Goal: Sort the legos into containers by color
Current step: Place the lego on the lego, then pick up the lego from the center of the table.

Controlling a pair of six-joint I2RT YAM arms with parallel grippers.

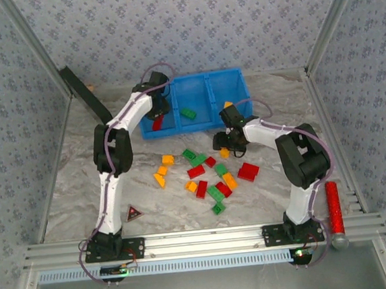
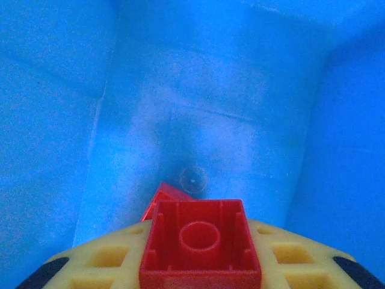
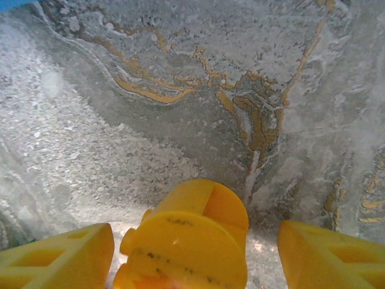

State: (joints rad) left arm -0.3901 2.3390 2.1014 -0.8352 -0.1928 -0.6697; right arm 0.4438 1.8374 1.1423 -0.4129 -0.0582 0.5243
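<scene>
Top: left gripper clamps a red brick over the bin, left compartment; left wrist: dropped, it may bounce off the red piece below; right wrist: right gripper, wide, straddles an orange brick; skewed closing could flick it.

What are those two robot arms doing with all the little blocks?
They are sorting blocks by color into a blue bin. The left gripper is holding a red block over the bin's left section. The right gripper is down at the table, open, with a yellow block sitting between its fingers, not squeezed yet. One green block lies in the middle section, and many more blocks wait on the table.
</scene>
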